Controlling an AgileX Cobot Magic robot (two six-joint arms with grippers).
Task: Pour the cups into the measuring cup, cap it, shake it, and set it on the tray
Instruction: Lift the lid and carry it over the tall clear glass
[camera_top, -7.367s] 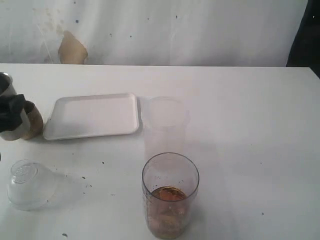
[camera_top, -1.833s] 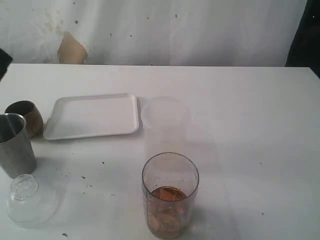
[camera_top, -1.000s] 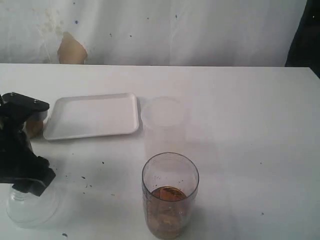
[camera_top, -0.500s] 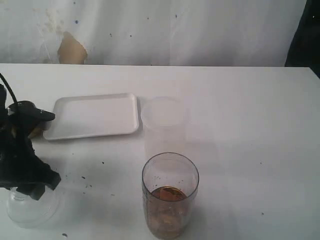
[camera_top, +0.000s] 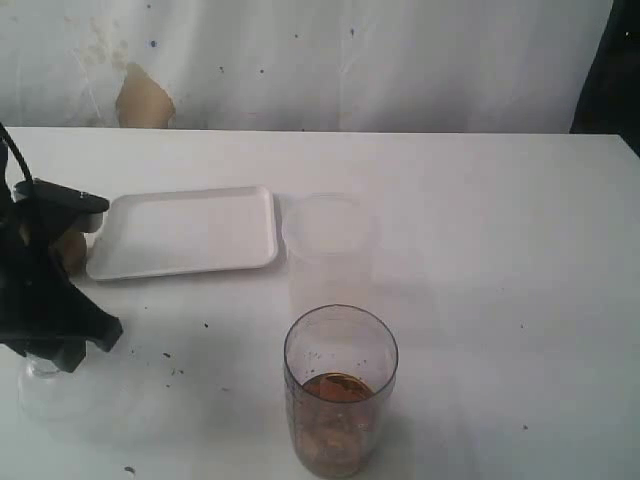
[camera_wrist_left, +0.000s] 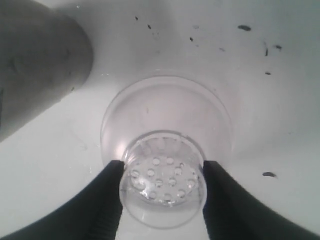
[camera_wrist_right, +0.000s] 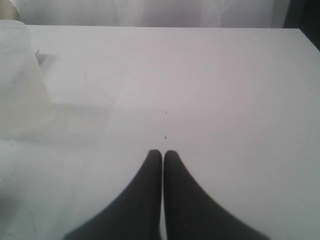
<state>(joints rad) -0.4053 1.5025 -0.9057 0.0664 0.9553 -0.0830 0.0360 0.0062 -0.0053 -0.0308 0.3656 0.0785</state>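
Note:
The clear measuring cup (camera_top: 340, 390) stands near the front with brown liquid at its bottom. Its clear dome lid (camera_top: 45, 388) (camera_wrist_left: 165, 125) rests at the front left. My left gripper (camera_top: 45, 362) (camera_wrist_left: 162, 172) is down over it, the two fingers pressed against either side of the lid's perforated knob. The steel tumbler (camera_wrist_left: 35, 65) stands right beside the lid; in the exterior view the arm hides it. The brown cup (camera_top: 70, 250) peeks out behind the arm. The white tray (camera_top: 185, 232) lies at the back left. My right gripper (camera_wrist_right: 163, 152) is shut on nothing over bare table.
A frosted, milky tumbler (camera_top: 328, 255) (camera_wrist_right: 20, 80) stands just behind the measuring cup and to the right of the tray. Dark specks dot the white table (camera_top: 500, 250) near the lid. A white backdrop rises at the far edge.
The left arm set the steel tumbler down by the brown cup, then came down over the dome lid and closed on its knob. The lid looks slightly raised over the last half second.

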